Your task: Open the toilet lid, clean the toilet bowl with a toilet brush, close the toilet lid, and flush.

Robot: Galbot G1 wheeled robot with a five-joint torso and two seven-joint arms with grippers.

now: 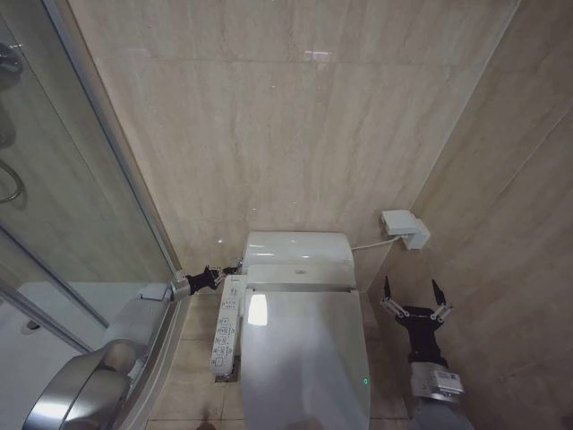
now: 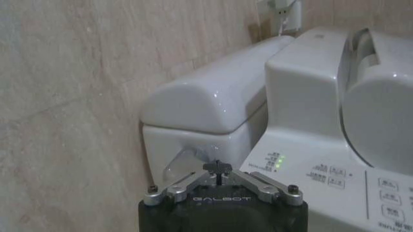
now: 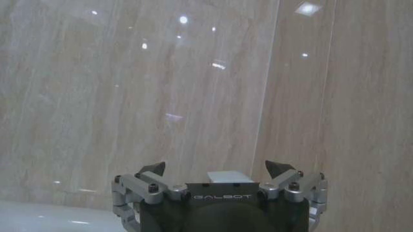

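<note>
- My left gripper (image 1: 226, 271) is closed, its fingertips drawn together to a point and holding nothing; I see the same pinched tips in the left wrist view (image 2: 218, 167).
- It sits beside the rear left corner of the toilet, just in front of the white tank (image 2: 213, 92), with its tips close to a shiny flush lever (image 2: 184, 162) on the tank's side. I cannot tell whether they touch it.
- The side control panel (image 1: 226, 327) lies just beside this gripper, running back toward me, with small green lights (image 2: 279, 162) lit near its tip.
- The toilet lid (image 1: 304, 358) is shut flat over the bowl, to the right of the left gripper and nearer to me.
- My right gripper (image 1: 413, 296) is wide open and empty, its two dark fingers spread apart, held upright on the far side of the lid, near the tiled wall (image 3: 161, 87).
- A white wall box (image 1: 405, 227) hangs above and beyond the right gripper.
</note>
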